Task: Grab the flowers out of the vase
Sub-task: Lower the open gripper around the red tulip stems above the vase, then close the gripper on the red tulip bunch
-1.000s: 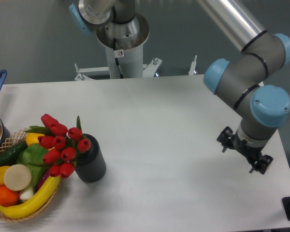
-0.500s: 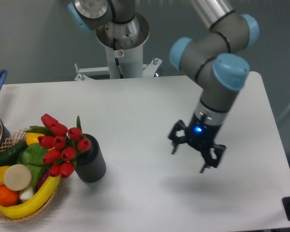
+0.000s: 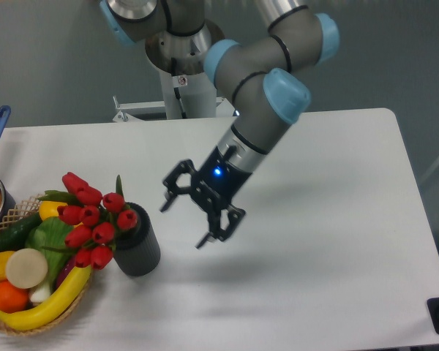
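While flowers (image 3: 95,219) lean left, claw (image 3: 193,215) hangs spread beside vase (image 3: 137,242)

Red tulip flowers (image 3: 95,219) lean left out of the upright, ribbed dark grey vase (image 3: 138,245) standing on the white worktop (image 3: 314,292).

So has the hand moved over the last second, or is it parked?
Yes. The hand has swept left across the table, from near the right edge to just right of the vase. It is open and not yet touching the flowers.
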`<move>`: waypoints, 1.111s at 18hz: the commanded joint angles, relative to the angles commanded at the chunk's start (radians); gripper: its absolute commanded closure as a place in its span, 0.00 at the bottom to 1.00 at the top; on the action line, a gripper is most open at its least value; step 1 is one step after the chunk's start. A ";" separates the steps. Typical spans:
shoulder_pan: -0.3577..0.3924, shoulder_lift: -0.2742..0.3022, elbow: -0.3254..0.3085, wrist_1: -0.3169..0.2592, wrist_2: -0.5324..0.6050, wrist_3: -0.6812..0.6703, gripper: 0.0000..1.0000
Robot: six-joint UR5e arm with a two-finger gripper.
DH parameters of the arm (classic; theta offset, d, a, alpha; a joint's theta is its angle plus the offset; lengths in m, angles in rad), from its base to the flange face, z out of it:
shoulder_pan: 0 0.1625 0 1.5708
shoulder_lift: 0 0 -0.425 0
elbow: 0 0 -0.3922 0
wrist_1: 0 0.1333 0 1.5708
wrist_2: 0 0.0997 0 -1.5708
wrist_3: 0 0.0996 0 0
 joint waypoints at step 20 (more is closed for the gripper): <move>-0.117 -0.086 -0.003 0.101 -0.042 -0.009 1.00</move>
